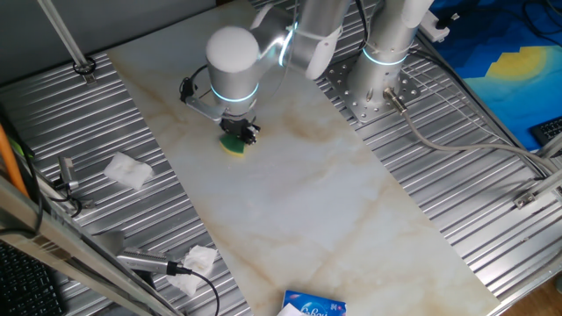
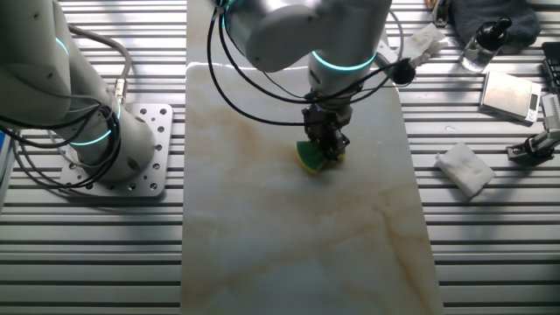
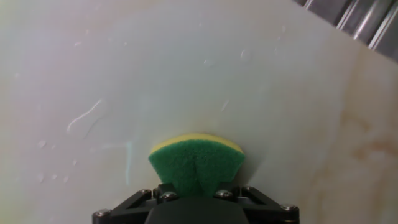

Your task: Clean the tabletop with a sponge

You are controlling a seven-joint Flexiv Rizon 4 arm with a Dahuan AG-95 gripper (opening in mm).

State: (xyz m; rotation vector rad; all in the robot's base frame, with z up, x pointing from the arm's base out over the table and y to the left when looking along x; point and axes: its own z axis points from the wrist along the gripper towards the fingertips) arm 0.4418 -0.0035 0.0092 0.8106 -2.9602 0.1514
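The hand [image 2: 325, 149] points straight down and pinches the sponge [image 2: 310, 158], which bends between the fingers and presses on the worktop [image 2: 289, 236] near its far end. The arm bends over it from its base [image 2: 114, 157].

You see only the sponge [image 3: 196, 167] top, pinched sides hidden | fingertips in frame | blue packet [image 1: 313, 306] cut off by edge
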